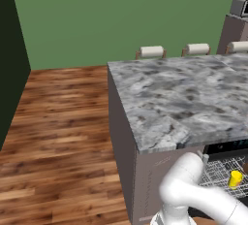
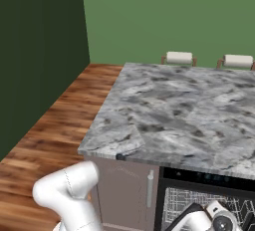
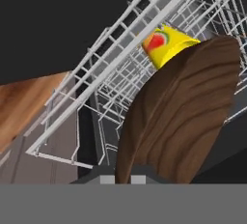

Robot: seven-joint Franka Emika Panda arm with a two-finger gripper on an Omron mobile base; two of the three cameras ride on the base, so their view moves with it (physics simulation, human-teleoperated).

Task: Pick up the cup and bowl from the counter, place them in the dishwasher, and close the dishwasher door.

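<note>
The gripper (image 3: pixel 119 179) is pinched on the rim of the bowl (image 3: pixel 181 117), which rises edge-on from the tips over the rack (image 3: pixel 103 76). Just behind the bowl, the cup (image 3: pixel 166 44) sits in the rack, close to its front rail. Beyond lies the dark cavity of the dishwasher (image 2: pixel 209 195), under the counter (image 1: pixel 184 98) edge. Left of the counter, wood floor (image 1: pixel 58 136) lies open to the green wall.

base views: flank counter (image 1: pixel 184 98), share it | hand view: close on rack (image 3: pixel 120 73)
</note>
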